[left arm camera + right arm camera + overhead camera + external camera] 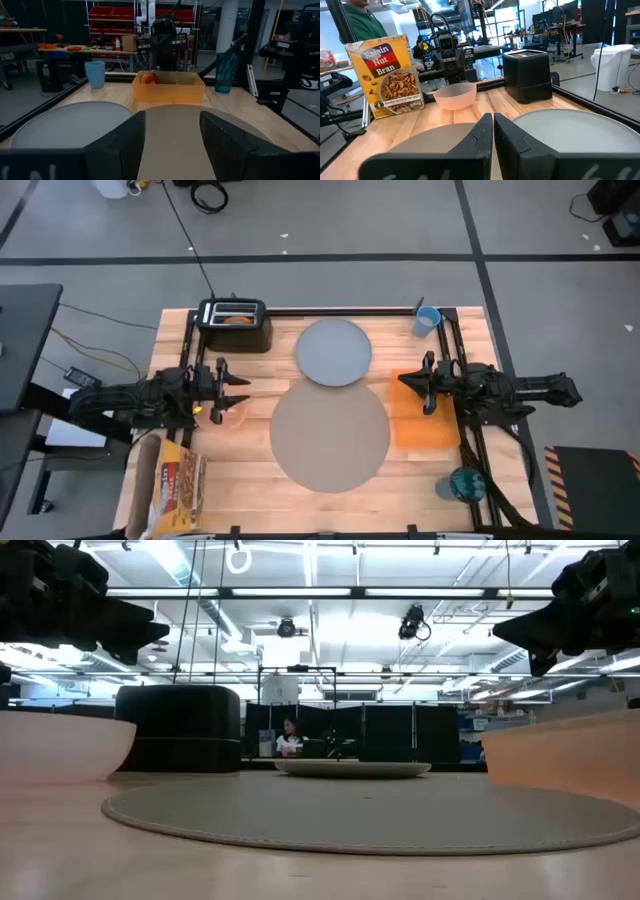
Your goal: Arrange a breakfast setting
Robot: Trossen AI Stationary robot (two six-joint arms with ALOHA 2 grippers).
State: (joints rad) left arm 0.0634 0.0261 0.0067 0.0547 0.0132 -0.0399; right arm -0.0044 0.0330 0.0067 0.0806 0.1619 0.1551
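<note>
Item: large round tan placemat (330, 435), table centre; round grey plate (334, 352) just beyond, overlapping its edge, not yet centred. Left gripper (243, 390) open, empty; right gripper (404, 382) closed, empty. Next: grasp plate rim.

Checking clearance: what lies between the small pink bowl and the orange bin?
High view: only the large round tan placemat lies between the small pink bowl and the orange plastic bin; nothing rests on it.

Left end effector (232, 390) agape, right end effector (412, 383) closed.
</note>
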